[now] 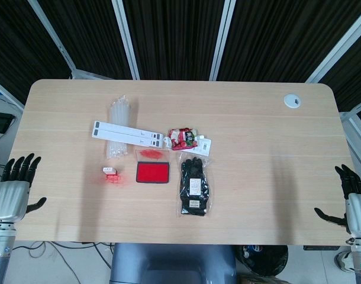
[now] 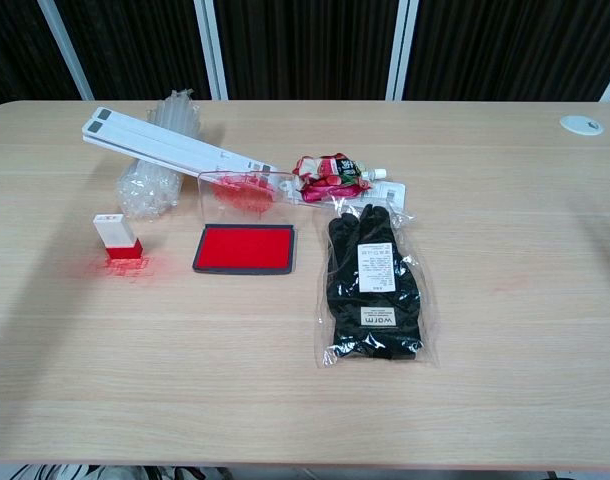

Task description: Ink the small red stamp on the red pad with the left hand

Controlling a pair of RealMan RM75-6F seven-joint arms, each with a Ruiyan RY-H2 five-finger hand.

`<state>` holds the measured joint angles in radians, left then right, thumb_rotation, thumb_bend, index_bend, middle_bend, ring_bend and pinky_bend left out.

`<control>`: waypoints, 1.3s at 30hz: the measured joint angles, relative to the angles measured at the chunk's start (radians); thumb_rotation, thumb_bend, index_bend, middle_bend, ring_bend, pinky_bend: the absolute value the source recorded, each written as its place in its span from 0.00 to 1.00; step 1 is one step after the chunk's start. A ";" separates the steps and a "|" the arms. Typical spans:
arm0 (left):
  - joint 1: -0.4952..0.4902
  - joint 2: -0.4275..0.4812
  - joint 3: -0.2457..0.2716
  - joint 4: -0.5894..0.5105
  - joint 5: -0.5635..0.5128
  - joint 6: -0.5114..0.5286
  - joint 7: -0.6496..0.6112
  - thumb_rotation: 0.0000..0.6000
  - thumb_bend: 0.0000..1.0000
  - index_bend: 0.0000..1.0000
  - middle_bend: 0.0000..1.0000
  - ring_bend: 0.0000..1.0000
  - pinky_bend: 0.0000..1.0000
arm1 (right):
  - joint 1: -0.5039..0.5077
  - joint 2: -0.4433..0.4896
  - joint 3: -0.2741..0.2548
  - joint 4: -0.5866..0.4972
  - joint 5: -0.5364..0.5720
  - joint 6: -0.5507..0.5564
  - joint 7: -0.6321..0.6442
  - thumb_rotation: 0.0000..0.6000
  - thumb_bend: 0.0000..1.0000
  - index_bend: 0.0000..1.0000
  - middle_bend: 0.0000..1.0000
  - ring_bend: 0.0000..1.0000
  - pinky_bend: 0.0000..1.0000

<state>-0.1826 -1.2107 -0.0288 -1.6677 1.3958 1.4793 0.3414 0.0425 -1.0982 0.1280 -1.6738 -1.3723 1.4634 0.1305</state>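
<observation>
Stamp (image 2: 118, 238) upright beside red pad (image 2: 246, 248), left hand (image 1: 15, 189) cropped at frame edge.

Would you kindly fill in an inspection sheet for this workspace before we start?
Surface: wooden table, red ink smudges around the stamp.
Job's things: small red stamp upright, left of the red pad, whose clear lid is open.
Clutter: bagged black gloves, red snack packet, white strips, bubble wrap.
Hands: left hand and right hand open, raised over the table's edges.
Cables: some on the floor, lower left.
Surroundings: dark curtains behind.
</observation>
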 measured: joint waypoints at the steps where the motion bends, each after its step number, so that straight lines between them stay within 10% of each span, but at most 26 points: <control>1: 0.000 0.000 -0.001 0.000 0.000 -0.001 0.000 1.00 0.09 0.00 0.00 0.00 0.02 | 0.000 0.000 0.000 0.000 -0.001 0.000 -0.001 1.00 0.09 0.00 0.00 0.00 0.20; 18: -0.043 -0.009 -0.028 -0.024 -0.037 -0.076 0.087 1.00 0.09 0.00 0.01 0.01 0.12 | 0.004 -0.001 0.005 -0.005 0.029 -0.021 0.002 1.00 0.10 0.00 0.00 0.00 0.20; 39: -0.315 -0.248 -0.159 0.087 -0.313 -0.357 0.405 1.00 0.26 0.33 0.36 0.30 0.40 | 0.008 0.004 0.013 -0.012 0.044 -0.035 0.020 1.00 0.10 0.00 0.00 0.00 0.20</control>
<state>-0.4981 -1.4585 -0.1881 -1.5810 1.0825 1.1226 0.7461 0.0505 -1.0938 0.1414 -1.6858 -1.3281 1.4289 0.1506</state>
